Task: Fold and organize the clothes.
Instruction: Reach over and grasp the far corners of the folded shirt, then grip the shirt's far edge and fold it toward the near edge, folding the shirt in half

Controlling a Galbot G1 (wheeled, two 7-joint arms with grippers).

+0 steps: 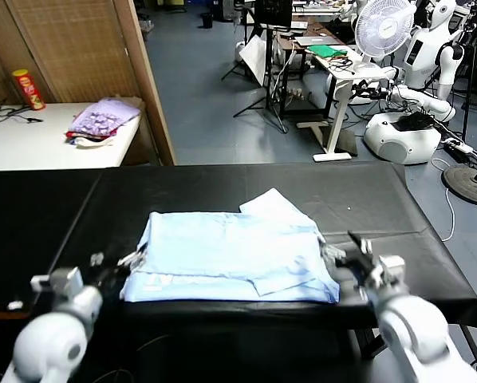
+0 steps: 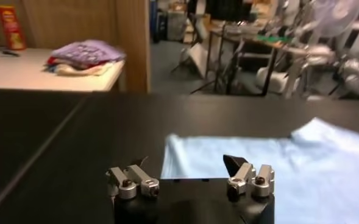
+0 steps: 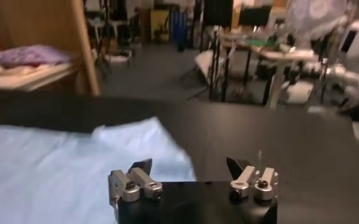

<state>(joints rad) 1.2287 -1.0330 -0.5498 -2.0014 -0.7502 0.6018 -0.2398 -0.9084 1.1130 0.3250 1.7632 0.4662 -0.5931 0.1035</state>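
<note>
The clothes, one pale sky-blue T-shirt (image 1: 230,259), lies folded into a rough rectangle on the black table (image 1: 222,187), with a sleeve corner sticking out at its far edge and white lettering near the front left. My left gripper (image 1: 119,263) is at the shirt's front left corner, open, with nothing between its fingers; in the left wrist view the gripper (image 2: 188,165) hovers over the shirt's edge (image 2: 258,164). My right gripper (image 1: 342,254) is at the shirt's right edge, open and empty; the right wrist view shows it (image 3: 190,165) beside the cloth (image 3: 57,164).
A purple-and-red heap of cloth (image 1: 103,121) lies on a white side table (image 1: 31,144) at the back left, with a red-and-yellow can (image 1: 28,88). A wooden partition (image 1: 147,80) stands behind. Office desks, a fan (image 1: 384,28) and another robot (image 1: 418,88) stand beyond.
</note>
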